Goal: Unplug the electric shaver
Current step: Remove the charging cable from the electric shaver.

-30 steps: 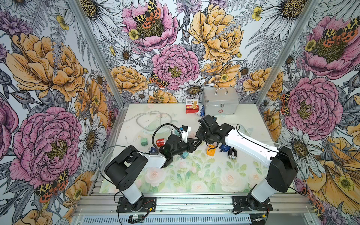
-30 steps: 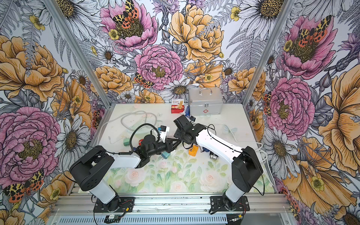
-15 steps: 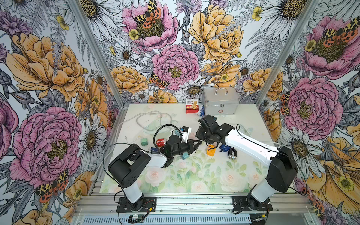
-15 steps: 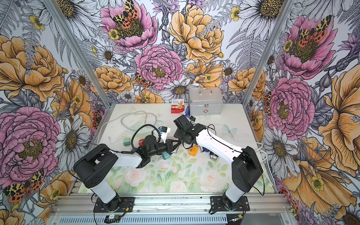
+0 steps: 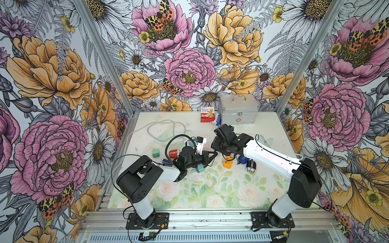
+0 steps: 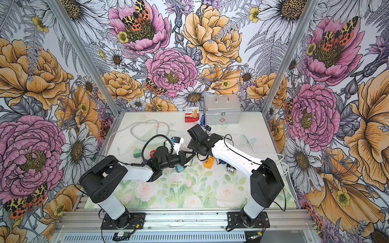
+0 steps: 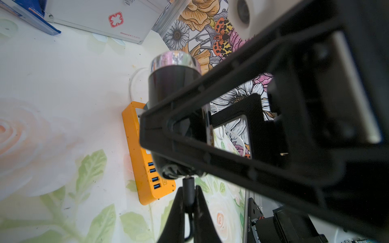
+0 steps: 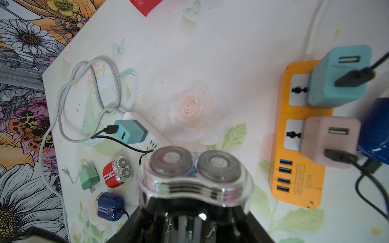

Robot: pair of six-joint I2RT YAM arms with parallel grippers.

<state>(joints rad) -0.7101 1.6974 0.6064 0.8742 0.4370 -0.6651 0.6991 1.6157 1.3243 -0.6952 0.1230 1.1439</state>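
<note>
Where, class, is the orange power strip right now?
In both top views the orange power strip lies mid-table, close by the right arm, with a blue shaver beside it.

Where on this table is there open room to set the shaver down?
Widest bare patch: the near strip of the table, in front of the orange power strip. A smaller one sits in the back right corner, beside the silver case. The middle is crowded, around the white power strip and red shaver.

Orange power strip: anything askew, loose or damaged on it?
Nothing stands out. The teal charger and pink charger both sit seated in the orange power strip, each with a black plug in it.
</note>
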